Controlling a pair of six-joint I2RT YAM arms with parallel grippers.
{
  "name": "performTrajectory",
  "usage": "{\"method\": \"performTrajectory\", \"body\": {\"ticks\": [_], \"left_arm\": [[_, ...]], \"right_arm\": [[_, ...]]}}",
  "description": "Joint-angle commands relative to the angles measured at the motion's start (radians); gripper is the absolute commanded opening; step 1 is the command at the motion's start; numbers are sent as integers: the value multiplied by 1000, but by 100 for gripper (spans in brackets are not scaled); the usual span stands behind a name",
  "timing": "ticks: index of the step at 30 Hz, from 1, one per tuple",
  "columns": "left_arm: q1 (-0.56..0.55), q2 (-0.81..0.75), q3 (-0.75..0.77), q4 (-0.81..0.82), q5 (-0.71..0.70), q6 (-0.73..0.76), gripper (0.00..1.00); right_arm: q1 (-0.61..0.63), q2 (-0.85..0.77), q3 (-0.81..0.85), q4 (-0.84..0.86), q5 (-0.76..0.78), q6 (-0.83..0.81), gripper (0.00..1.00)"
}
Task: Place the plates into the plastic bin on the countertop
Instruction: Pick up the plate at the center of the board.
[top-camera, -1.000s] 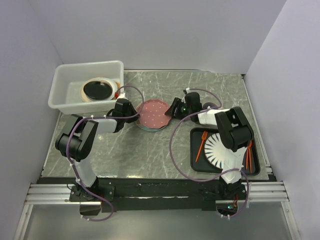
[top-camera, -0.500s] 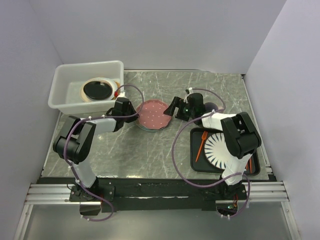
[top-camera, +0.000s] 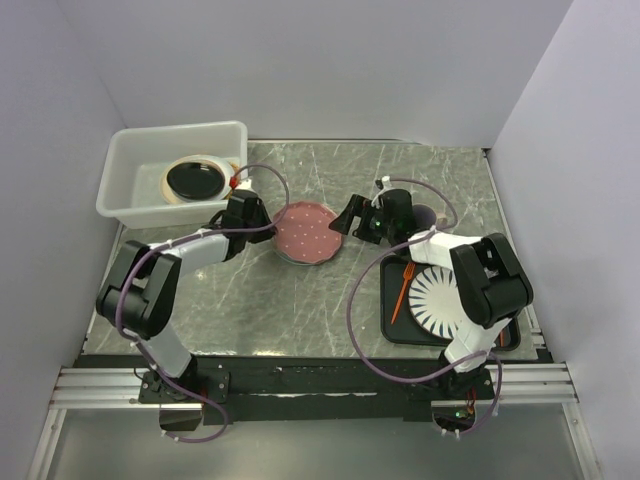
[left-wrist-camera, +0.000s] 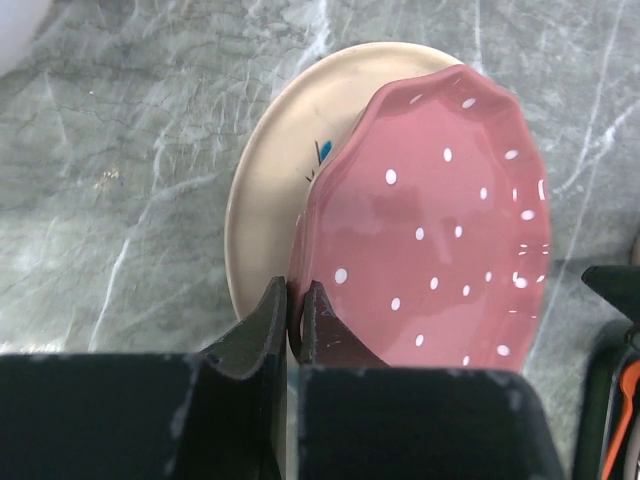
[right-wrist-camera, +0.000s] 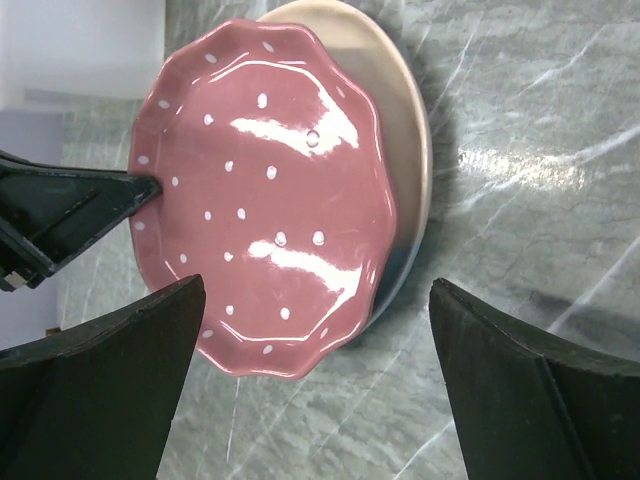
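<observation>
A pink plate with white dots (top-camera: 306, 230) lies tilted on a tan plate (left-wrist-camera: 290, 140) on the grey-green countertop (top-camera: 300, 310). My left gripper (top-camera: 268, 226) is shut on the pink plate's left rim (left-wrist-camera: 296, 310) and lifts that edge. The pink plate (right-wrist-camera: 262, 195) also fills the right wrist view, above the tan plate (right-wrist-camera: 405, 120). My right gripper (top-camera: 340, 221) is open and empty, just right of the plates. The translucent plastic bin (top-camera: 125, 170) stands at the back left and holds a nearly black tan-rimmed plate (top-camera: 194, 179).
A black rectangular tray (top-camera: 392, 325) at the front right holds a white plate with dark radial stripes (top-camera: 440, 298) and orange cutlery (top-camera: 404, 290). White walls close in the back and both sides.
My left arm has risen slightly with the pink plate's rim. My right arm has swung its elbow to the right; its gripper stays by the plates.
</observation>
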Motion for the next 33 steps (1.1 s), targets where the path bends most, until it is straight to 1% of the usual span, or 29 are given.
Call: {"method": "performTrajectory", "body": {"ticks": [1, 7, 15, 16, 21, 28, 30, 31, 33], "left_arm": [[-13, -135, 96, 38, 39, 9, 1], [-12, -185, 148, -16, 19, 31, 1], [10, -209, 228, -72, 19, 52, 1], [16, -212, 237, -79, -10, 52, 1], [73, -220, 295, -112, -1, 57, 1], [157, -226, 332, -145, 8, 55, 1], [182, -226, 338, -143, 54, 48, 1], [209, -226, 341, -143, 66, 39, 1], [231, -228, 354, -149, 76, 34, 1]], "right_arm": [[7, -77, -23, 61, 5, 6, 100], [7, -113, -23, 52, 4, 1, 100], [7, -152, -46, 65, -4, 13, 100], [7, -165, -47, 65, -10, 12, 100], [7, -205, -37, 42, -13, 3, 100], [8, -232, -34, 29, -16, 1, 100], [8, -225, -34, 29, -19, 0, 100], [10, -222, -37, 37, -19, 1, 100], [10, -205, -38, 45, -25, 6, 100]]}}
